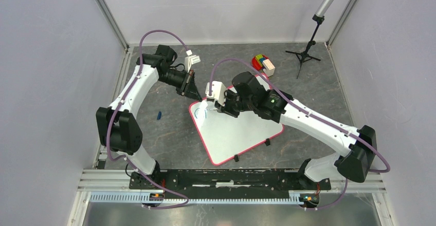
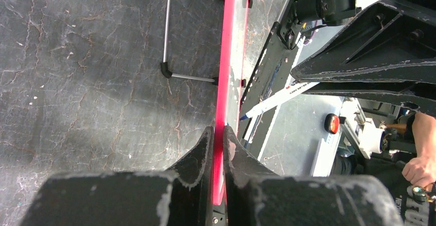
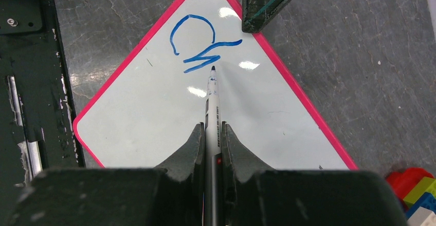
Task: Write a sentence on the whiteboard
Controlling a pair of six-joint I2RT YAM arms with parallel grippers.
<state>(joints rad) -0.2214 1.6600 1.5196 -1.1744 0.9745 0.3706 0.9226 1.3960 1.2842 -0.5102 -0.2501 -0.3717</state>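
Just ahead of the marker (image 3: 213, 102) tip, clenched lengthwise in the right gripper (image 3: 212, 129), the barely begun sentence (image 3: 216, 44) sits at one corner of the whiteboard (image 3: 154, 113), whose pink rim the left gripper (image 2: 218, 133) pinches.

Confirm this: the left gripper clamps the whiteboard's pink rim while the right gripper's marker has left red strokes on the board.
Wrong on colour: the strokes are blue, not red, as the right wrist view shows. The rest holds: the left gripper clamps the whiteboard by its pink rim, and the right gripper holds the marker.
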